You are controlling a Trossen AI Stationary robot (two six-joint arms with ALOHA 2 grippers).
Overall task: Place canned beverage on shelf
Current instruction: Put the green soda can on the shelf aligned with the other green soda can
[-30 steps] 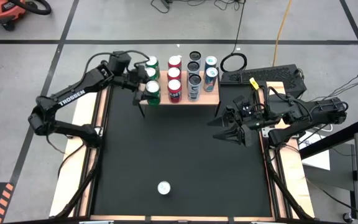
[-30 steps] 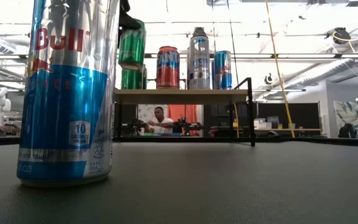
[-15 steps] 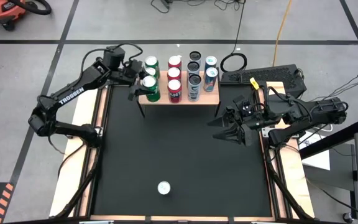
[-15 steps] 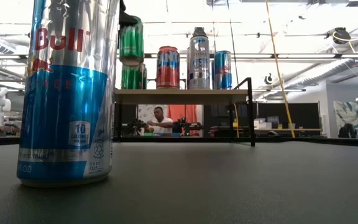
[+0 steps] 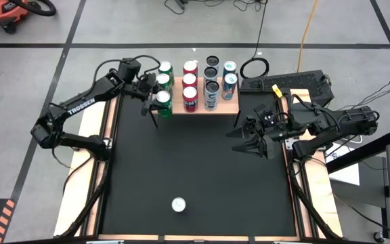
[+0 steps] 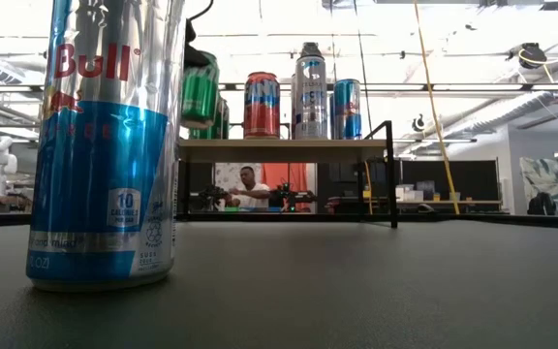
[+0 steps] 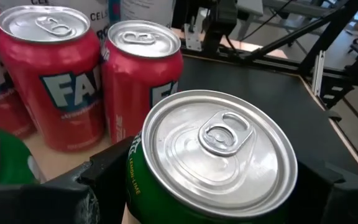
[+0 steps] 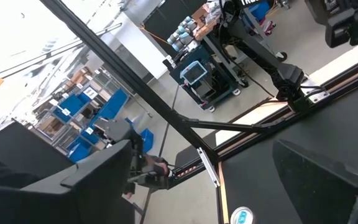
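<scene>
Green can (image 7: 210, 168) sits pinched between the left gripper (image 5: 153, 99) fingers (image 7: 73, 193) at the shelf's (image 5: 230, 104) near left corner, two red cans (image 7: 48, 81) just beyond it on the board; right gripper (image 5: 250, 139), fingers spread and holding nothing, hangs well apart over the table's (image 5: 195, 163) right side

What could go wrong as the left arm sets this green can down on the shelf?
The left gripper holds the green can at the shelf's near left corner, so it may tip off the edge. Red cans stand close beside it and could get knocked.
</scene>
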